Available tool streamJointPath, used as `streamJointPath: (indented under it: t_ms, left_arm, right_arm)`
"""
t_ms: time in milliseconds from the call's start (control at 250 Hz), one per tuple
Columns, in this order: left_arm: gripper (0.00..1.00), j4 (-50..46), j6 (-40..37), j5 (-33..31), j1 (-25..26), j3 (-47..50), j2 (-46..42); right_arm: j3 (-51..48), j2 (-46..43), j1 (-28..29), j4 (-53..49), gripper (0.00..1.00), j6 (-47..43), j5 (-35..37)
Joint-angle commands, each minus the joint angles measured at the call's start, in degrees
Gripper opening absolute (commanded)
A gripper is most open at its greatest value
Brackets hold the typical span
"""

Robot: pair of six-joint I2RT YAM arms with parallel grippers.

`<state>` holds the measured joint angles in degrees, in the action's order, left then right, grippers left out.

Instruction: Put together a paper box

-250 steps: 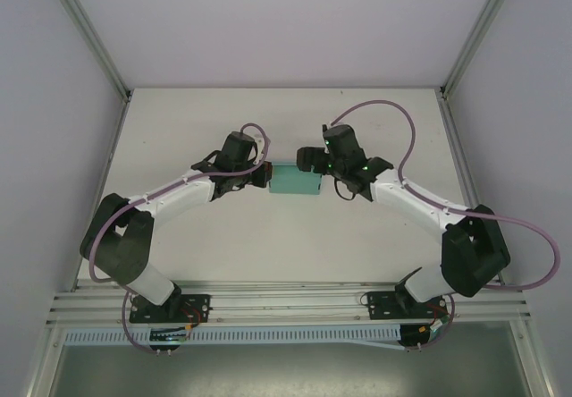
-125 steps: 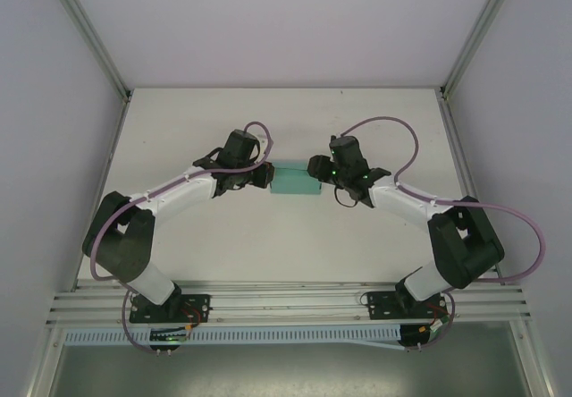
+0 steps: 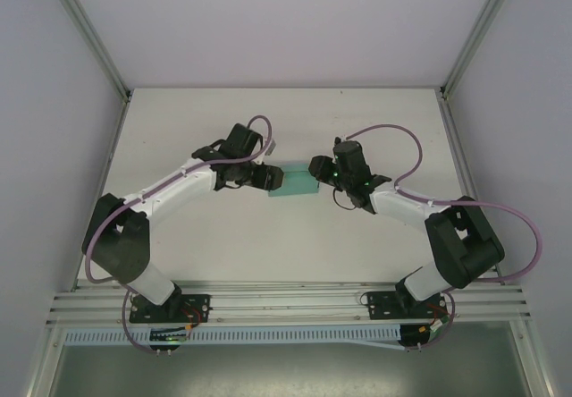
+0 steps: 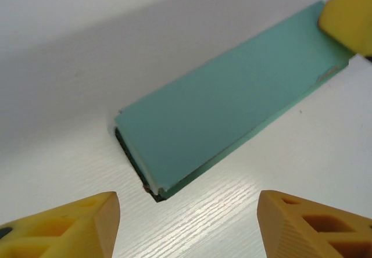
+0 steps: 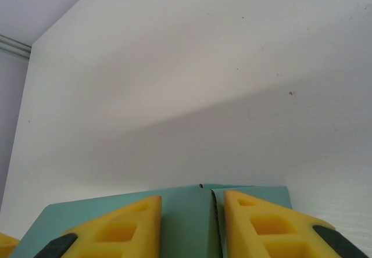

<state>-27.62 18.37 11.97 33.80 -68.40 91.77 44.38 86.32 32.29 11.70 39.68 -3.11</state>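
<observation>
Task thing: a small flat rectangular teal-green paper box (image 3: 296,183) lies flat on the white wood-grain surface (image 3: 286,245). In the top view it is between the two arms, its long sides running from one arm toward the other.
Box, left end: in the left wrist view the paper box (image 4: 232,110) shows a dark slit under its top panel at this end. The panel's edge stands slightly proud of the layer below.
Box, right end: in the right wrist view the box (image 5: 186,217) has a thin seam running in from its far edge.
Left hand: the left hand (image 3: 271,179) is just beside the box's left end and is released. Its own camera shows the left hand (image 4: 187,205) with its yellow fingers (image 4: 64,229) spread wide, both short of the box and apart from it.
Right hand: the right hand (image 3: 315,166) is at the box's right end. In its own view the right hand (image 5: 190,203) has its yellow fingers (image 5: 110,232) drawn near each other over the box, with teal card showing in the narrow gap. They are not pinching the card.
Right hand, seen from the left wrist: one yellow finger (image 4: 349,17) lies over the box's far corner.
Cable: a purple cable (image 3: 384,131) arcs over the right arm, well apart from the box.
</observation>
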Motion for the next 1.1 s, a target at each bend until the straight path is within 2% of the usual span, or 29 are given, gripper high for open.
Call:
streamJointPath:
  t_ms: [0,108,200,376,600,959,1023,1095]
  left_arm:
    - [0.67,-7.01,4.15,-5.19,0.05,-2.75,-1.40]
    - [0.81,-5.59,6.27,-7.02,-0.59,-2.25,-2.52]
    - [0.82,-4.25,7.77,-4.86,-2.29,-3.16,-0.62]
    - [0.75,1.18,9.93,5.23,-6.76,-1.75,3.22]
    - [0.74,7.52,9.66,12.09,-8.22,3.06,3.90]
    - [0.68,15.51,13.59,18.94,-8.94,11.95,3.84]
    - [0.65,16.30,13.86,20.09,-8.97,13.07,3.95]
    - [0.57,17.57,14.04,20.34,-9.02,14.87,3.77]
  right_arm:
    - [-4.19,3.63,0.40,-12.32,0.29,0.01,-0.19]
    - [-4.39,3.68,0.38,-12.41,0.29,-0.79,-0.16]
    - [-4.34,3.50,0.45,-12.41,0.28,-1.39,-0.05]
    - [-4.57,3.59,0.38,-12.23,0.28,-1.69,-0.22]
    - [-4.46,4.40,0.40,-12.15,0.28,-1.64,-0.83]
    - [-3.74,4.79,2.10,-13.23,0.28,-2.49,0.63]
    - [-3.69,4.68,2.58,-13.70,0.28,-2.59,1.42]
    - [-4.10,4.64,2.72,-13.81,0.28,-2.61,1.71]
